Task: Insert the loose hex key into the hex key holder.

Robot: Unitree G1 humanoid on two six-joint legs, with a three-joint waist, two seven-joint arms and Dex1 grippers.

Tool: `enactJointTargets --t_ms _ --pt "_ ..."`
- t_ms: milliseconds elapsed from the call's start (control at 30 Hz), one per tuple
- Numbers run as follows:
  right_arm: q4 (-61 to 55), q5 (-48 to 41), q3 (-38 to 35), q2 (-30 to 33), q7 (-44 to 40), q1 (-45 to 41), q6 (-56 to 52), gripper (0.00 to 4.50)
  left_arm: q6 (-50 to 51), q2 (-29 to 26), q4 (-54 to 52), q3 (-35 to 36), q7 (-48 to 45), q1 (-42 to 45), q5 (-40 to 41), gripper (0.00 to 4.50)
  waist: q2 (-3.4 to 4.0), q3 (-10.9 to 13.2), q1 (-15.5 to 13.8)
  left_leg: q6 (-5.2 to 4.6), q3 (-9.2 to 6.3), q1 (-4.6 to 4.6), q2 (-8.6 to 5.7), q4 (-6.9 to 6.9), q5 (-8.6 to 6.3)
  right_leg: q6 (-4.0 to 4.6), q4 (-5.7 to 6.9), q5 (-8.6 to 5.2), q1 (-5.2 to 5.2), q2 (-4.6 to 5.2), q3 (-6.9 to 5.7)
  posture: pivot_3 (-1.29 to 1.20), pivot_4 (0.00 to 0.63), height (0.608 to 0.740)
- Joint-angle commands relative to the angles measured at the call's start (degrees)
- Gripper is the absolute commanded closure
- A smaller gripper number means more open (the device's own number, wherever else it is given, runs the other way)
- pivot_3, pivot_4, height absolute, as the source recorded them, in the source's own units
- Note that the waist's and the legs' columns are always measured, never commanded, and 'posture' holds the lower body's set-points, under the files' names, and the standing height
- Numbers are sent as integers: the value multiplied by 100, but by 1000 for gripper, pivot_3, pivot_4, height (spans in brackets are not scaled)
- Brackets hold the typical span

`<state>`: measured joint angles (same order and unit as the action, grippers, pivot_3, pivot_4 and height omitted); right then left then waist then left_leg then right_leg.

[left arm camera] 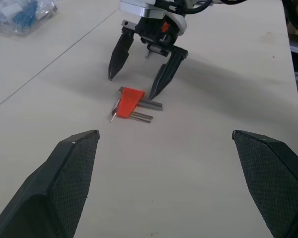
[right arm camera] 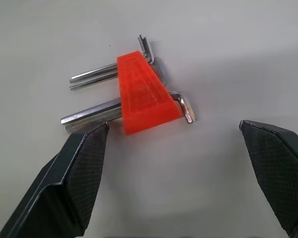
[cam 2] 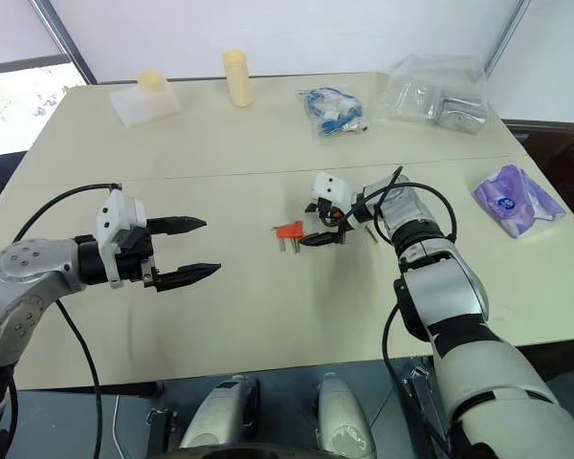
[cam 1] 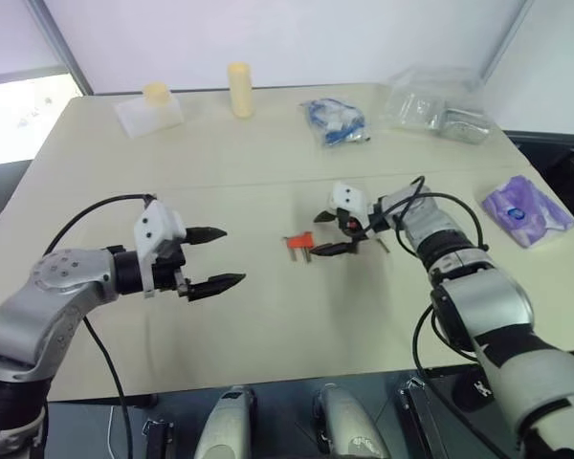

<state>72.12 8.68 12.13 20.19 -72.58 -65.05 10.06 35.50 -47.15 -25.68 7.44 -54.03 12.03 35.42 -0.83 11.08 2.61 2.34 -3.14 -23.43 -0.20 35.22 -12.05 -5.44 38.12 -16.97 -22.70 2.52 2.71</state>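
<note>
The left gripper (left arm camera: 166,183) has both black fingers spread wide apart, with nothing between them. Ahead of it, the hex key holder (left arm camera: 130,99), a red-orange block, lies flat on the beige table (left arm camera: 228,89). Several thin metal keys project from the block's sides. The right gripper (left arm camera: 139,84) hangs over the holder, fingers parted and pointing down; one fingertip (left arm camera: 154,91) stands just beside the block's edge. A clear bag with blue contents (left arm camera: 20,15) lies well apart.
</note>
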Motion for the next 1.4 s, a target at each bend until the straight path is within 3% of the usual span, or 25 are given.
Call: enactJointTargets --t_ms 33,533,633,833,867,1400 --pt "-128 -69 -93 -70 -94 42 23 121 -78 -72 -124 59 4 17 -33 0 0 0 0 0 0 0 0 0 0 0 0 0 0 0 0 0 150 740" --pt "-317 -69 -223 34 29 202 14 121 -142 28 -64 -37 6 50 -138 0 0 0 0 0 0 0 0 0 0 0 0 0 0 -1 0 0 150 740" --pt "-341 -56 -214 5 86 288 20 954 -174 51 -15 -71 -4 89 -171 0 0 0 -4 0 0 0 0 1 0 0 0 0 1 0 0 0 150 740" --pt "-427 -50 -189 -46 123 381 7 4109 -238 48 34 -97 2 101 -189 0 0 0 -2 0 -1 1 0 1 0 0 1 0 2 0 0 0 150 740" --pt "-441 -48 -181 -53 123 398 14 4455 -244 48 40 -96 3 100 -192 0 0 0 -2 0 0 1 0 1 0 0 0 0 2 -1 0 0 150 740" --pt "-1164 -110 41 -113 -279 790 -221 4455 -330 83 131 -121 56 139 -239 0 -1 -1 1 0 -1 3 1 0 0 0 0 0 3 -1 0 0 150 740"
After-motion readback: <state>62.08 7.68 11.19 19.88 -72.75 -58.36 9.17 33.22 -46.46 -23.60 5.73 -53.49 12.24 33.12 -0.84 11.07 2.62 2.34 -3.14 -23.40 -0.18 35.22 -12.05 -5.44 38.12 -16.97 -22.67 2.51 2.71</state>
